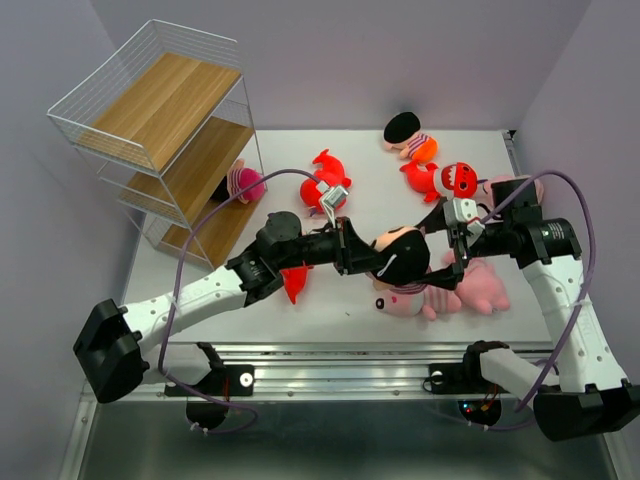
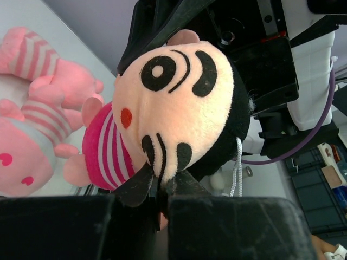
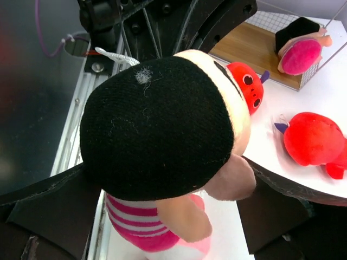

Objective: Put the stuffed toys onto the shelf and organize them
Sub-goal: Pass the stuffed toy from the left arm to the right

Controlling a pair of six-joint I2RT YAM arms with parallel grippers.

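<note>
Left claw [image 2: 162,190] is almost pressed together, pinching a round-headed plush doll [image 2: 179,108] with black hair over the white table [image 1: 340,170]; right claw [image 1: 452,268] is spread wide around its head. Far left stands the white wire shelf [image 1: 150,110] with wooden boards, grey-lilac walls [image 1: 400,60] behind

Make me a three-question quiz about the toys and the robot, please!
1. Where does the white wire-mesh shelf with wooden boards stand?
A) at the far left of the white table
B) at its far right
C) between the arms

2. What colour is the hair of the round-headed plush doll in the pink striped shirt?
A) yellow
B) black
C) green

3. What is the left gripper doing?
A) hanging open and empty
B) pinching that doll
C) resting on the shelf

Answers:
1 A, the overhead view shows it in the far left corner.
2 B, the right wrist view shows a black head top.
3 B, the left wrist view shows it shut on the doll's face.
</note>
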